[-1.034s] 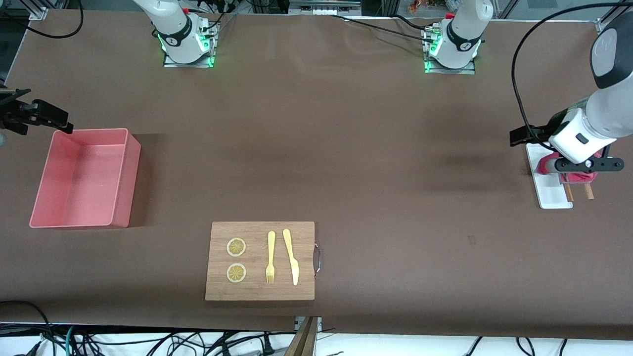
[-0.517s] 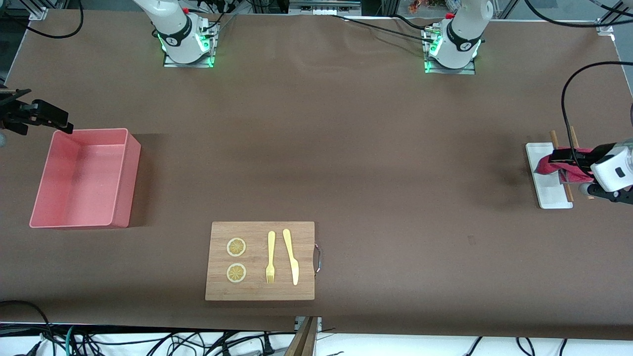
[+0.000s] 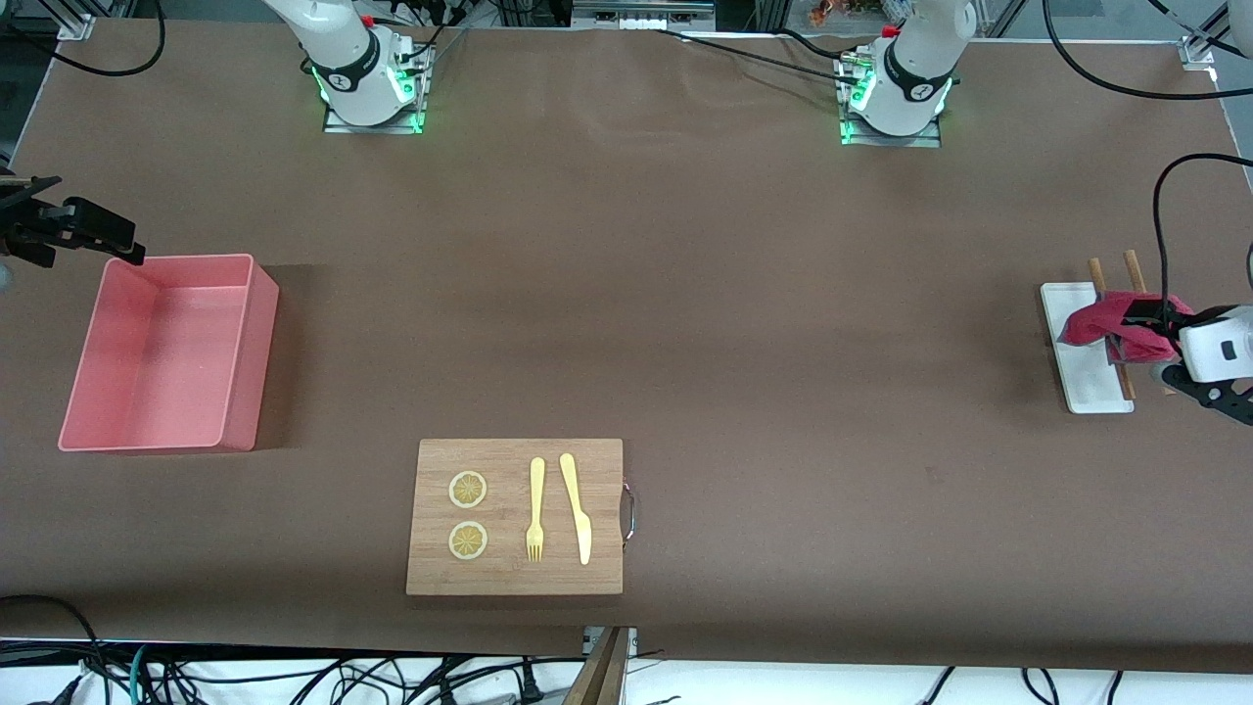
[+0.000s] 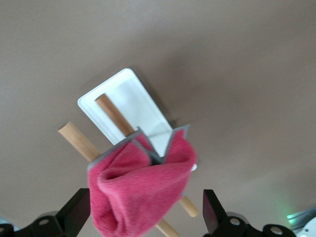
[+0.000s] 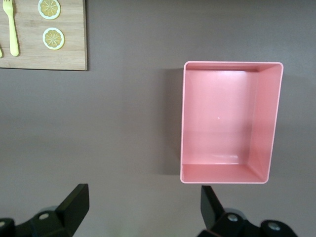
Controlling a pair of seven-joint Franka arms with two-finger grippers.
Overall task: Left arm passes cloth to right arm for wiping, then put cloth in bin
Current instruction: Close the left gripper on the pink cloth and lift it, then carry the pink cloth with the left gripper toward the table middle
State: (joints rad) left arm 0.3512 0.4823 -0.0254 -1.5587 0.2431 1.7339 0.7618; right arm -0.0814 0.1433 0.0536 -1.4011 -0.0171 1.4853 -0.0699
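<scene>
The magenta-pink cloth [image 3: 1089, 325] lies bunched on two wooden rods [image 3: 1096, 274] over a small white tray [image 3: 1082, 377] at the left arm's end of the table. My left gripper [image 3: 1128, 331] is at the cloth, open, with its fingers on either side of it; in the left wrist view the cloth [image 4: 140, 190] fills the gap between the fingers [image 4: 79, 210]. The salmon-pink bin [image 3: 166, 351] stands empty at the right arm's end and also shows in the right wrist view [image 5: 229, 121]. My right gripper [image 3: 78, 227] hovers open beside the bin and waits.
A wooden board [image 3: 516, 516] with two lemon slices, a yellow fork [image 3: 535, 509] and a yellow knife lies near the front camera's edge of the table. It also shows in the right wrist view [image 5: 44, 44].
The left arm has swung out toward the table's end and its gripper has come down beside the cloth, fingers around it. The right arm has not moved.
</scene>
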